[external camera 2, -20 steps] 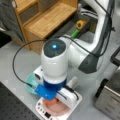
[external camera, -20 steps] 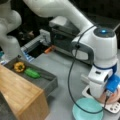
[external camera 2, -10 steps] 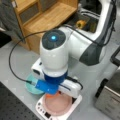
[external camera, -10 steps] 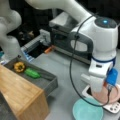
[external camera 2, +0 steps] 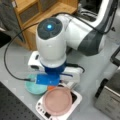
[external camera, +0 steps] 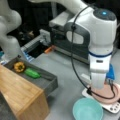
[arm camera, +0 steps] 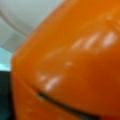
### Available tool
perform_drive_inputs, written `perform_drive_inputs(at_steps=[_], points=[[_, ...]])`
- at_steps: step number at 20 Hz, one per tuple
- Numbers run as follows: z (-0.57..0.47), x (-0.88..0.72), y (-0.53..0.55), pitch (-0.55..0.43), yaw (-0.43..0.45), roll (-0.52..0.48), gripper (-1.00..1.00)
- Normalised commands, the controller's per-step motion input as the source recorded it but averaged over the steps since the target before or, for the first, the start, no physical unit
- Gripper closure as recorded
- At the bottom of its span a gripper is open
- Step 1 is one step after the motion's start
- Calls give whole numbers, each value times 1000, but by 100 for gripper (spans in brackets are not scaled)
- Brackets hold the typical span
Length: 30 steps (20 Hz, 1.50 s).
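Grey tabletop [external camera: 67, 75] carries everything we see, and over it the white arm [external camera: 100, 42] has risen since a second ago: in both front views its wrist sat lower and closer to the pink plate then, and now it stands taller above it. The lift looks like the main change; the plate and bowl have not shifted.

Next in size, a wooden block [external camera: 20, 97] fills a front view's bottom left, with a dark grey tray [external camera: 48, 83] beside it holding a yellow pepper [external camera: 19, 66] and a green vegetable [external camera: 32, 73] lying just apart from each other. A wooden shelf unit [external camera 2: 37, 15] stands at a front view's top left.

The pink plate [external camera 2: 58, 101] rests on a white scale [external camera 2: 76, 98], and a teal bowl [external camera: 87, 109] sits just beside them, touching or nearly touching the scale's edge. A black cable [external camera: 75, 67] loops down from the arm to the blue wrist block.

We cannot see the gripper itself in the front views; the wrist hides it. It hangs over the gap between plate and bowl. An orange object [arm camera: 70, 65] fills the wrist view at very close range, and a small patch of it [external camera 2: 51, 87] peeps out under the blue wrist block. We judge the jaws to be carrying it, since it rose with them, though the jaws themselves are hidden and we cannot tell their width.
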Motion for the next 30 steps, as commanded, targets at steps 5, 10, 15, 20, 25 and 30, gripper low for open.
perform_drive_inputs(at_steps=[5,10,15,20,25,30], points=[[116,-317,-157,-59,728,35,100],[43,-410,-221,-82,696,32,100],[13,-593,-269,-150,498,17,100],[-1,-913,-290,-110,353,-22,100],[44,-1000,-302,-136,234,-24,100],[-51,-1000,-461,-233,188,-43,100]])
